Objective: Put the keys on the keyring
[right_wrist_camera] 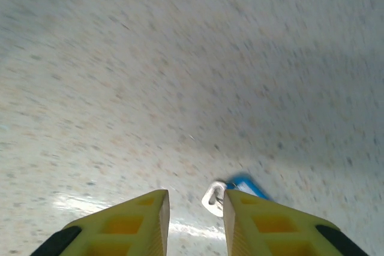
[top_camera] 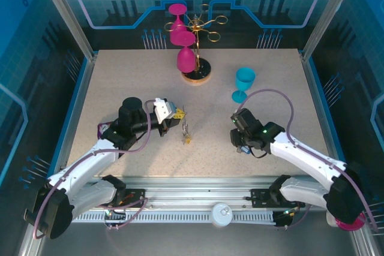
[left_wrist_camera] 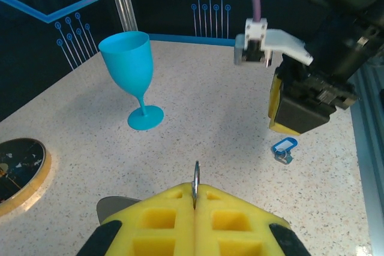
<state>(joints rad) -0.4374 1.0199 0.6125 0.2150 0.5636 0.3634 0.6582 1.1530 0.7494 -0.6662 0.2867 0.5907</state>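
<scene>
We see the left gripper (left_wrist_camera: 195, 201) with its yellow foam pads pressed together, pinching the thin metal loop of the keyring (left_wrist_camera: 195, 179) left of the table's centre. Small links and a yellow-headed key (top_camera: 187, 139) dangle beneath it. The right gripper (right_wrist_camera: 195, 220) is spread over the speckled tabletop (right_wrist_camera: 180, 58), and one blue-headed key (right_wrist_camera: 247, 185) lies flat just beside one finger. One smooth blue goblet (top_camera: 244, 81) stands far right. Two pink goblets (top_camera: 185, 58) sit on the gold wire rack (top_camera: 207, 25).
</scene>
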